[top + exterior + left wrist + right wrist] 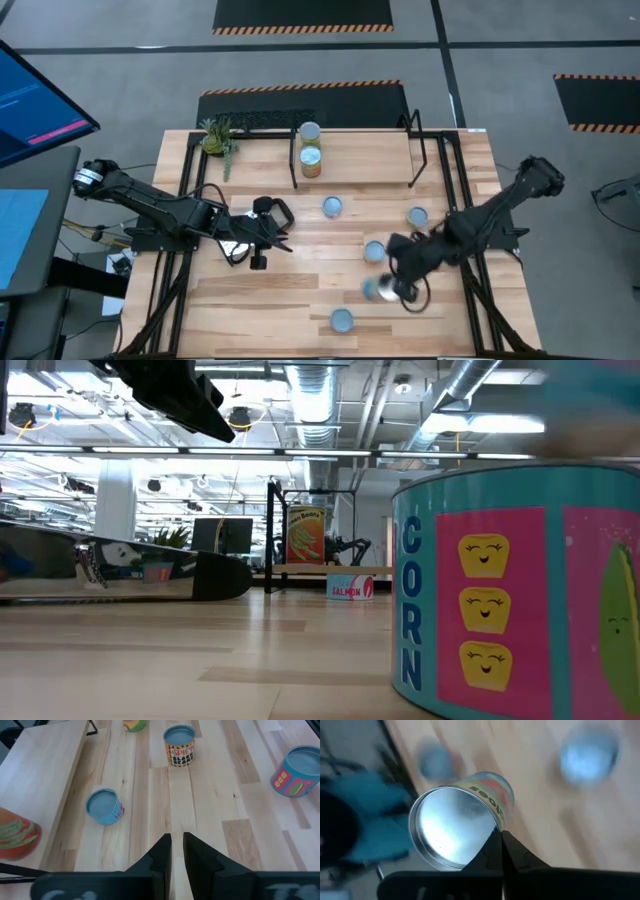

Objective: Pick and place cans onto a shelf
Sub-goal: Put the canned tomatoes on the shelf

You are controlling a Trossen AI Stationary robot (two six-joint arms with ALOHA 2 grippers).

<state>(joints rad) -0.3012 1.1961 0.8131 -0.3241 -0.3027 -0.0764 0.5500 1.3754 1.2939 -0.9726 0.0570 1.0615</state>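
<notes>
The big wooden surface (300, 300) carries everything I work with. At its far edge stands the shelf (360, 150), a low pale board on thin black legs. Two cans are already up there, one behind the other (310, 160), so I think that end of the shelf is being filled first.

The rest of the cans stand loose on the surface. One is near the middle just in front of the shelf (332, 207), one sits further right (417, 216), one is beside my right arm (375, 251), and one waits at the near edge (342, 319). They are spread apart, which gives me room to reach each one.

My right arm stretches in low from the right side. Its right tool (395, 290) is pinched on the rim of a can (455, 832), and the can hangs tipped on its side. I think it is tilted because only the edge is held.

My left arm lies bent across the left side. Its left tool (174, 845) hovers over bare wood, fingers nearly together, holding nothing.

A small green plant (218, 140) stands at the far left corner.
</notes>
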